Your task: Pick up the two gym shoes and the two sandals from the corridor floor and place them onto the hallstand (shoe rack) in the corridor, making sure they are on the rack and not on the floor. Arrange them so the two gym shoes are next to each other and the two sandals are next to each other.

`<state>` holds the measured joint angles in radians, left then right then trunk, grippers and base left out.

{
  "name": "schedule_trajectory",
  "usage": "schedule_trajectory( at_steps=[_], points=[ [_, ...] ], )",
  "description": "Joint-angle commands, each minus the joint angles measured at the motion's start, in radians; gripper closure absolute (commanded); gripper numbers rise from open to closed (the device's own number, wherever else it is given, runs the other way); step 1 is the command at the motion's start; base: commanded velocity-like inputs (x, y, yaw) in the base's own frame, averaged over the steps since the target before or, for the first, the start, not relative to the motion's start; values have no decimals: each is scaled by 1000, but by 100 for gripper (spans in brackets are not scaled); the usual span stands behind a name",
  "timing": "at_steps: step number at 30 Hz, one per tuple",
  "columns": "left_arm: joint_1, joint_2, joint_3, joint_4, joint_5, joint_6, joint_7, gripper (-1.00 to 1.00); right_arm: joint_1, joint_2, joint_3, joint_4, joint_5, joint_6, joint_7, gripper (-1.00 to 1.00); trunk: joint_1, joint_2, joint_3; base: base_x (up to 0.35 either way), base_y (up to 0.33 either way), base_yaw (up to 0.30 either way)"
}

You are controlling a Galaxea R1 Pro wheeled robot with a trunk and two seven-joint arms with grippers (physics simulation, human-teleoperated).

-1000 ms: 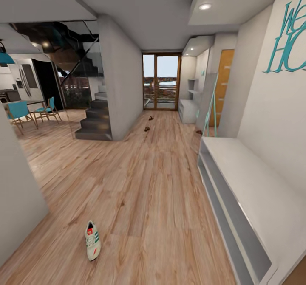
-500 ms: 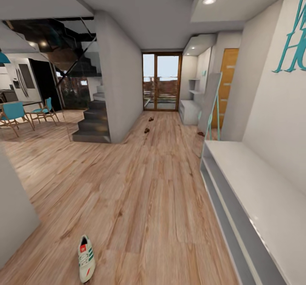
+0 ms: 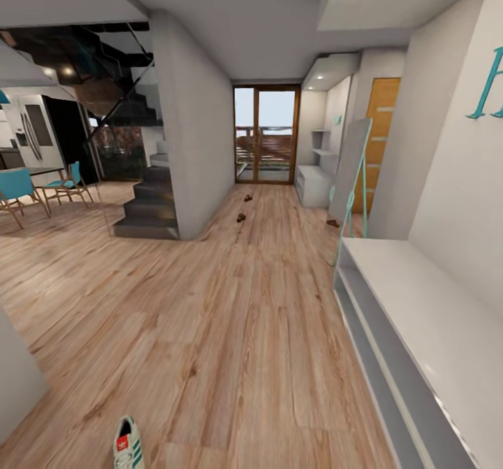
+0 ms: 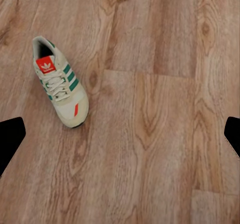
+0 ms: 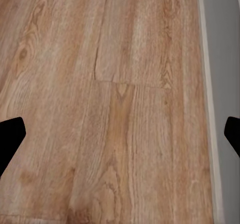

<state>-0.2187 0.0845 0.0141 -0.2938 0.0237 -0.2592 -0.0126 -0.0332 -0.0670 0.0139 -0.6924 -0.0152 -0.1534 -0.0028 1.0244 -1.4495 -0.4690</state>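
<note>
One cream-white sneaker with green stripes [image 4: 60, 83] lies on the light brown wood-plank floor [image 3: 230, 329]. The left pincer [image 4: 120, 134] and the right pincer [image 5: 120, 134] both stand apart, holding nothing

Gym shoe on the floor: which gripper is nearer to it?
Left. The left gripper hangs open above the floor with the gym shoe in its camera's sight. The right gripper looks down at bare planks beside a white unit's edge.

The sneaker [image 3: 128, 449] is cut off by the head view's bottom edge, toe out of frame. Far down the corridor, two sandals [image 3: 241, 217] are brown specks (straps unreadable). A third dark speck [image 3: 332, 223] by the mirror [image 3: 349, 168] is too small to identify.
</note>
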Motion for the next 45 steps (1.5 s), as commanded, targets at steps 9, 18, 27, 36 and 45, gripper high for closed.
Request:
schedule_trajectory(
  at_steps=[9,18,27,36,45],
  points=[
    [-1,0,1,1,2,-3,-1,-100,-1,0,1,1,-2,-3,0,-100,1,0,-1,339,0,0],
    [-1,0,1,1,2,-3,-1,-100,-1,0,1,1,-2,-3,0,-100,1,0,-1,340,0,0],
    [-1,0,1,1,2,-3,-1,-100,-1,0,1,1,-2,-3,0,-100,1,0,-1,339,0,0],
    [-1,0,1,1,2,-3,-1,-100,-1,0,1,1,-2,-3,0,-100,1,0,-1,340,0,0],
    [-1,0,1,1,2,-3,-1,-100,-1,0,1,1,-2,-3,0,-100,1,0,-1,340,0,0]
  ],
)
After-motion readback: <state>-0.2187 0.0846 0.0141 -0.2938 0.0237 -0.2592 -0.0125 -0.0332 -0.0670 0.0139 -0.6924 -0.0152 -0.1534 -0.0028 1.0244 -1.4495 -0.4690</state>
